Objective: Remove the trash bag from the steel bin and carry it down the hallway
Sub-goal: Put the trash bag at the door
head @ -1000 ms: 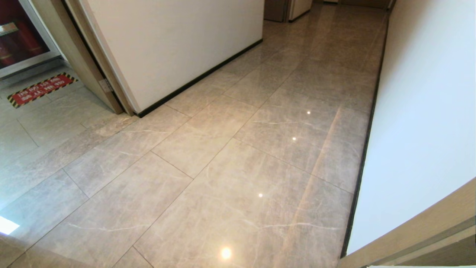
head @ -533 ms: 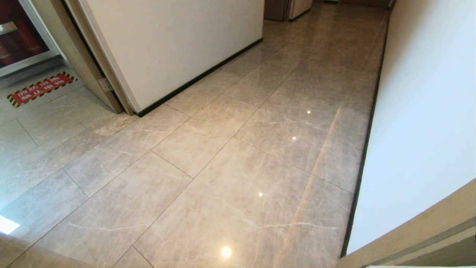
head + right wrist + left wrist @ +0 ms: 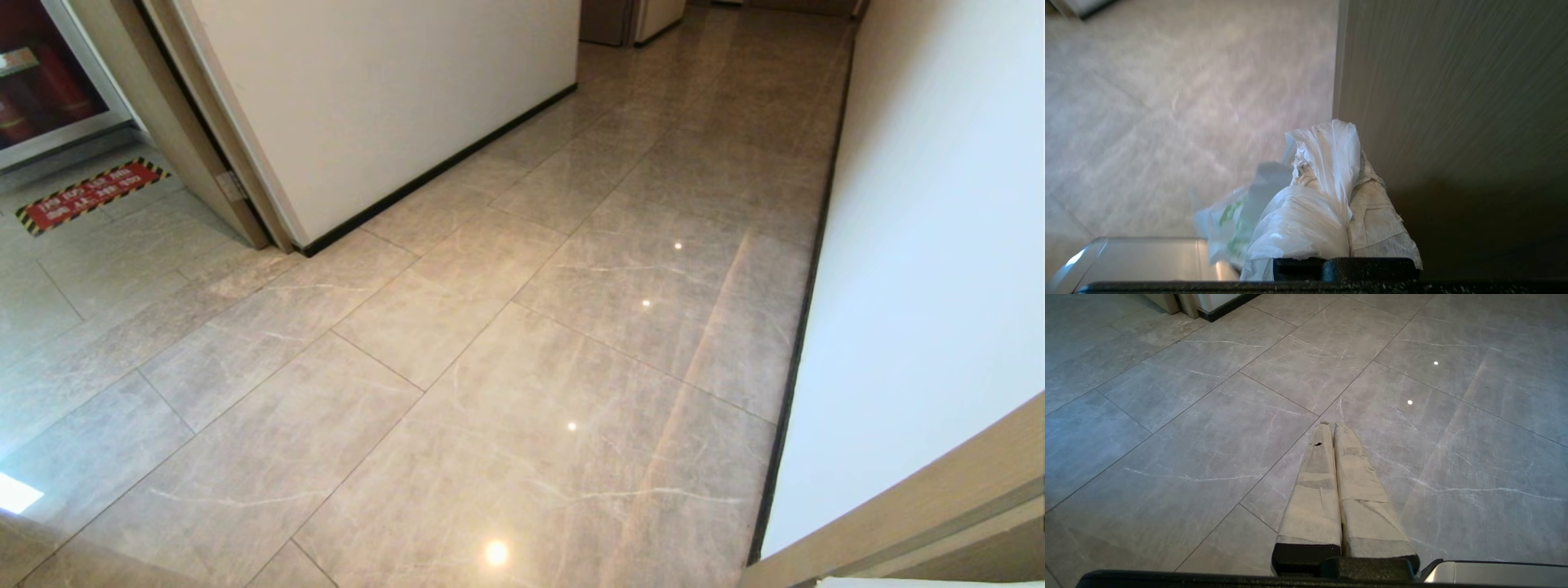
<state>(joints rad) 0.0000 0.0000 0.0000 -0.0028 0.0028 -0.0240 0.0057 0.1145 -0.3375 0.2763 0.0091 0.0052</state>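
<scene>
Bag removal: judged done, no steel bin showing. Right tool (image 3: 1331,163) is pinching the trash bag (image 3: 1294,220) shut-fingered, beside a brown door panel (image 3: 1453,102). Left tool (image 3: 1333,430) is hanging closed, empty. Hallway floor (image 3: 522,351) is lying ahead; carrying remains.

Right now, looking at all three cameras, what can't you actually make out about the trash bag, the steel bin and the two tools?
- Trash bag: right wrist view only; lower part cut off by the frame edge and the camera housing, green print blurred.
- Steel bin: in no view.
- Right tool: one finger wrapped by the bag, hiding the fingertips.
- Both arms: outside the head view, which shows the hallway floor and walls.
- Left tool: shut, empty.
</scene>
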